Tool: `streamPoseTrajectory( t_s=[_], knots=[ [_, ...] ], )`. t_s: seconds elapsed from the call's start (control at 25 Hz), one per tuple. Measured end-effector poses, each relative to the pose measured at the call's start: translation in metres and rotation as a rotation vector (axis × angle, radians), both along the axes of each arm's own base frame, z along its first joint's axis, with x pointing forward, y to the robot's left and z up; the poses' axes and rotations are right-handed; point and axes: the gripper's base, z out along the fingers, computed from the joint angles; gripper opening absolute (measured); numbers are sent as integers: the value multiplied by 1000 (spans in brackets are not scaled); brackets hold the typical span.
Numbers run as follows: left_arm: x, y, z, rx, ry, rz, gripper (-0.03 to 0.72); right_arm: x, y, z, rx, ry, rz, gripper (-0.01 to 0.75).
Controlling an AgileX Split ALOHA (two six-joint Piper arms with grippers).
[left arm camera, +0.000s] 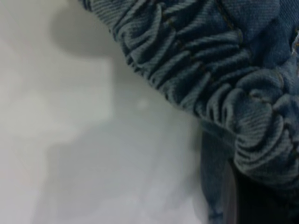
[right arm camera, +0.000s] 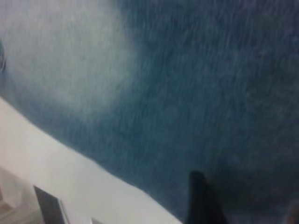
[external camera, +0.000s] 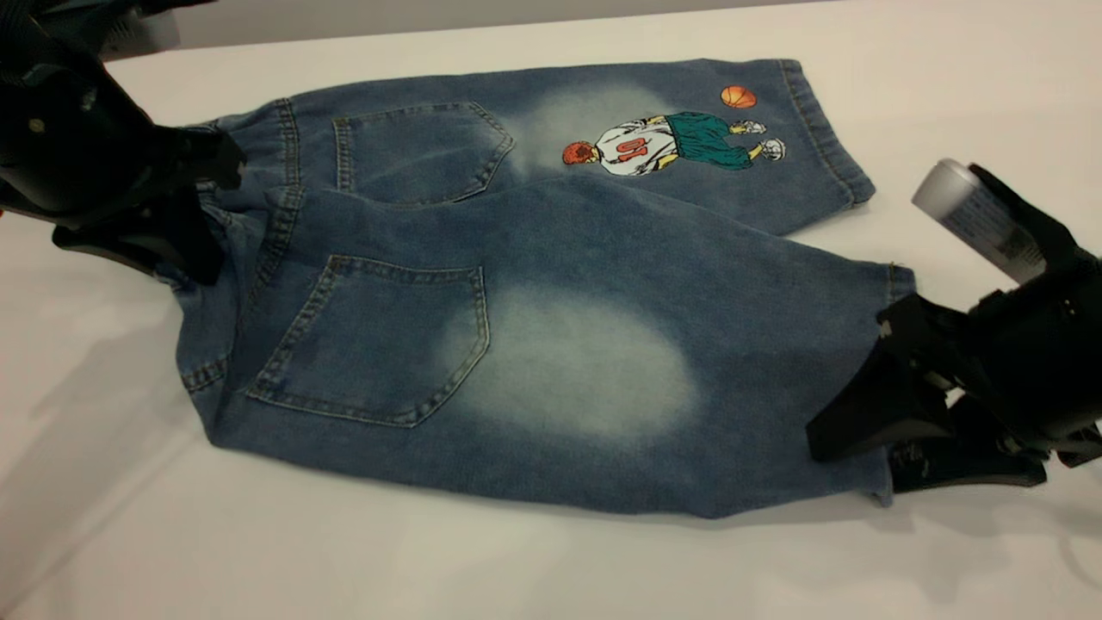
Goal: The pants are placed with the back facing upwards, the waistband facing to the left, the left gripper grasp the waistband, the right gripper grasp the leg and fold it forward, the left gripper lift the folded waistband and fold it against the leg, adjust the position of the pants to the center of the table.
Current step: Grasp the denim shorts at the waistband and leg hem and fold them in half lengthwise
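The pants (external camera: pixel 551 250) lie back side up on the table (external camera: pixel 516 568), with the ruffled waistband (external camera: pixel 284 146) at the left. My left gripper (external camera: pixel 194 245) is at the far end of the waistband (left arm camera: pixel 196 60), shut on bunched denim beside a dark finger (left arm camera: pixel 261 200). The leg (external camera: pixel 585 362) with the pale oval patch lies nearest and overlaps the printed leg (external camera: pixel 671 142) at the crotch. My right gripper (external camera: pixel 887 439) is open at the hem of the leg (right arm camera: pixel 187 93), one finger (right arm camera: pixel 201 200) lying over the denim.
White tabletop surrounds the pants, with wide room in front and at the left (left arm camera: pixel 70 140). A grey cylinder (external camera: pixel 973 215) on the right arm sticks up beside the printed leg's hem. The table's far edge (external camera: pixel 344 34) runs behind the pants.
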Motion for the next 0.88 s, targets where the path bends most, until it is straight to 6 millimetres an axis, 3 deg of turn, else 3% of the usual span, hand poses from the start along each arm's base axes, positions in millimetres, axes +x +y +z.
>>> streamPoseTrajectory(
  t_s=[0.28, 0.64, 0.88],
  knots=[
    [-1, 0, 0, -1, 16, -1, 150, 1, -3, -3, -40, 1, 2, 40],
    [-10, 1, 6, -1, 44, -13, 150, 2, -1, 0, -18, 4, -14, 26],
    [-37, 5, 3, 8, 84, -14, 150, -8, -2, 15, -15, 22, -9, 26]
  ],
)
